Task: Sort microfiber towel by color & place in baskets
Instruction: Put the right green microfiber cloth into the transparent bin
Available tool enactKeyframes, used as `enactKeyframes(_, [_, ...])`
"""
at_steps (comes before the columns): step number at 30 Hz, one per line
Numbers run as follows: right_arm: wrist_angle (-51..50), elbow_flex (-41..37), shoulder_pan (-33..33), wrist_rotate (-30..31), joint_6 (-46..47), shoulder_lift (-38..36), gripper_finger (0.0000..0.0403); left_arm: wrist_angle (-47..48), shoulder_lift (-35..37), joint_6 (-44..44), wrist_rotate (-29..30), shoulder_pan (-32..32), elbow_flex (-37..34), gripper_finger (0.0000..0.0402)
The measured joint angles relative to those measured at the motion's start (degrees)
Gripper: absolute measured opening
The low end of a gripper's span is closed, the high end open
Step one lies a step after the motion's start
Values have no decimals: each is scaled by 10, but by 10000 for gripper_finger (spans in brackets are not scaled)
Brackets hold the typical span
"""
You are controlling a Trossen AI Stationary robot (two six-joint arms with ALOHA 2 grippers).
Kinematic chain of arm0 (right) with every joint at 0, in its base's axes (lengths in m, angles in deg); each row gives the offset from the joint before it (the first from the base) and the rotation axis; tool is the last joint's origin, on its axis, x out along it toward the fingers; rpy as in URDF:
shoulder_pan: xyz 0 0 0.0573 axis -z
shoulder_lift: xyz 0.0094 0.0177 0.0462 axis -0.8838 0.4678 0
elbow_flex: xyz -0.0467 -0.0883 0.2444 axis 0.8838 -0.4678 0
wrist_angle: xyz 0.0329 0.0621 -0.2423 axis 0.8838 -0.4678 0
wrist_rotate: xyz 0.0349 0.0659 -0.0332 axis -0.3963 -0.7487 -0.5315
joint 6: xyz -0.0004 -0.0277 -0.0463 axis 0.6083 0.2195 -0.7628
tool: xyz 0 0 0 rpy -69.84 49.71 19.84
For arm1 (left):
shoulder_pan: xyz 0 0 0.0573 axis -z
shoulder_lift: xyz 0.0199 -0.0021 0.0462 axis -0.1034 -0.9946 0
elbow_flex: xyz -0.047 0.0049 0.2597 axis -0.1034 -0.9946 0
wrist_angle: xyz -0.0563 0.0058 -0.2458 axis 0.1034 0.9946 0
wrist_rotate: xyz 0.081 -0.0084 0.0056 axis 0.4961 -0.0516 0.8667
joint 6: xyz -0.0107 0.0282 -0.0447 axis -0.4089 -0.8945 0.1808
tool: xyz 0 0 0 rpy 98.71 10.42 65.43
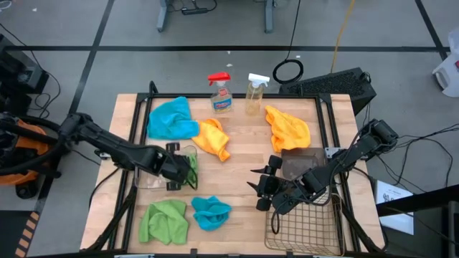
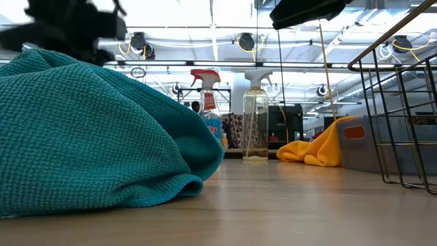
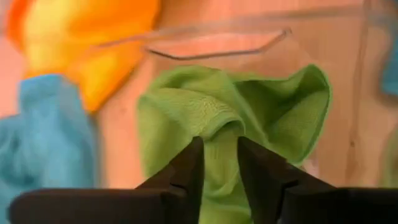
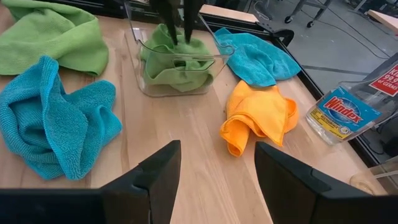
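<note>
My left gripper (image 1: 183,169) (image 3: 219,140) reaches down into the clear plastic tub (image 1: 152,179) (image 4: 144,87), where a green towel (image 3: 261,112) (image 4: 177,65) lies; its fingers are slightly open. My right gripper (image 1: 257,188) (image 4: 217,148) hangs open and empty over the table's middle, beside the wire-mesh basket (image 1: 305,226). Loose on the table lie a second green towel (image 1: 163,221), two blue towels (image 1: 211,211) (image 1: 172,118) and two orange towels (image 1: 211,136) (image 1: 287,127). The dark grey bin (image 1: 305,161) stands behind the wire basket. My left gripper comes at the green towel from above, fingers pointing steeply down into the tub. A raised fold of the cloth (image 3: 219,127) stands in the narrow gap between the fingertips. Whether they pinch it, I cannot tell. The towel rests bunched on the tub's floor.
Two spray bottles (image 1: 221,93) (image 1: 254,93) stand at the table's far edge. Bare wood shows between the tub and my right gripper. In the low view a blue towel (image 2: 82,137) fills the foreground.
</note>
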Motion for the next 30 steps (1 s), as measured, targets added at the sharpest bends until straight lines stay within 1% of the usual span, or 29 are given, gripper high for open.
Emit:
enactKeyframes(6, [0,0,0,0,0,0,196,-23,-42,14,6,-11,-51,23])
enactKeyframes(8, [-1,0,0,0,0,0,196,-58,-47,17,-9,-19,-65,7])
enactKeyframes(10, [0,0,1,0,0,0,196,-99,-50,13,-20,-26,-80,6])
enactKeyframes(14, [0,0,3,0,0,0,196,-114,-49,1,-24,-33,-82,18])
enactKeyframes(17, [0,0,3,0,0,0,196,-83,-36,5,-27,-34,-69,22])
enactKeyframes(25, [-1,0,7,0,-5,0,196,11,5,28,-25,-34,-7,22])
enactKeyframes(30, [-1,0,12,0,-7,0,196,20,20,-35,-16,-46,-3,22])
